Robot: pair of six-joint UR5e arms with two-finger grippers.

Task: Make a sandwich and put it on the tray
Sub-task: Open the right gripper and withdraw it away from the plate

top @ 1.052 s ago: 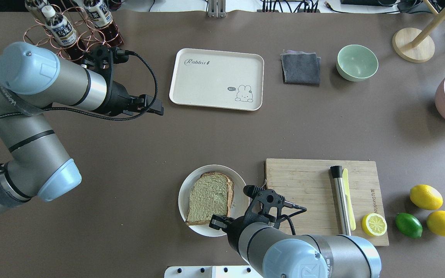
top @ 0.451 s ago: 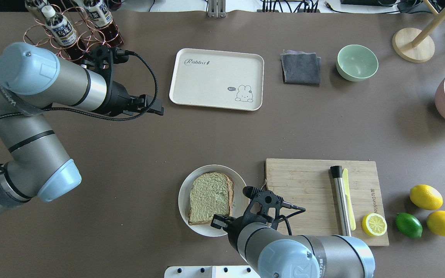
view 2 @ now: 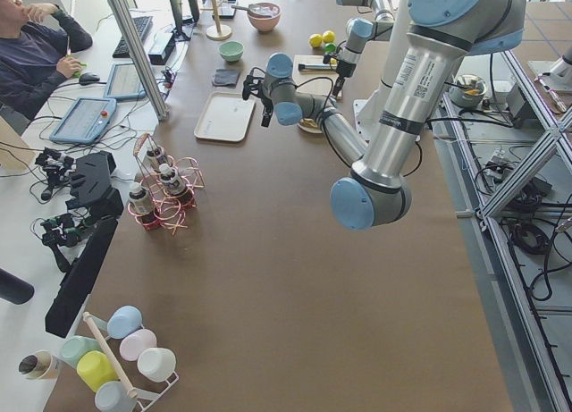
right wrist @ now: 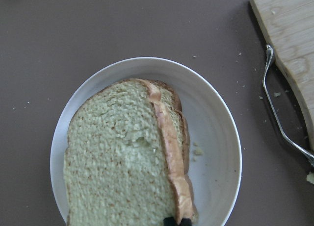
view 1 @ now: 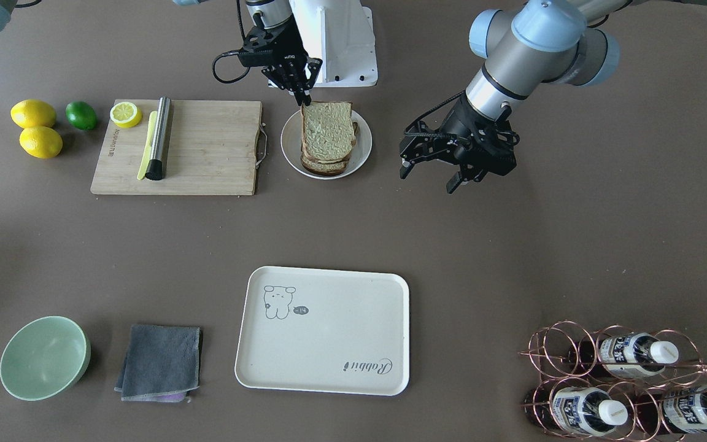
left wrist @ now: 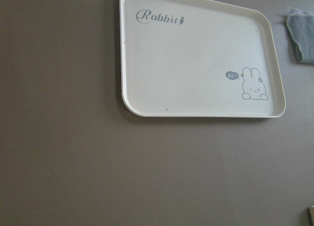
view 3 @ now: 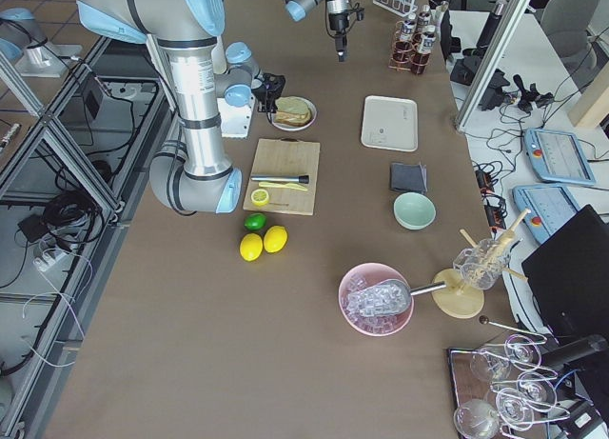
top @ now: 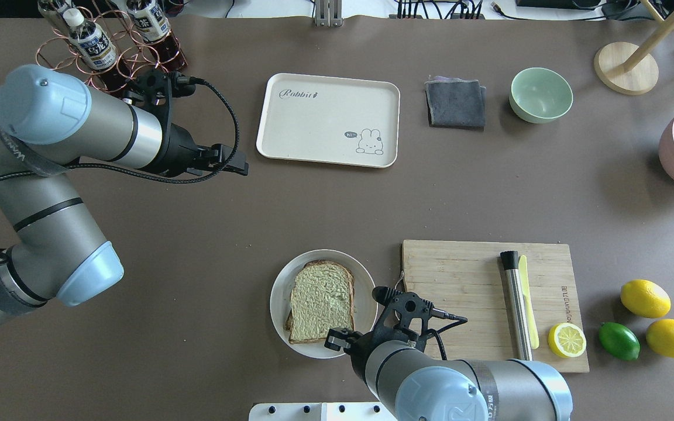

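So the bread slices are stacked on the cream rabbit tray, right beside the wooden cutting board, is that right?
Not quite. The bread slices are stacked on the round white dish, right beside the wooden cutting board. The overhead view shows the cream rabbit tray lying apart with nothing on it.

Overhead and front cameras face each other (both steeply down), sharing the cream-white rectangular plastic tray (top: 328,120), twelve o'clock overhead.

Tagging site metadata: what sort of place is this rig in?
Likely a robotics lab workcell, not a kitchen: an operator at a desk with teach pendants, aluminium framing beside the table, and staged items like the sandwich.
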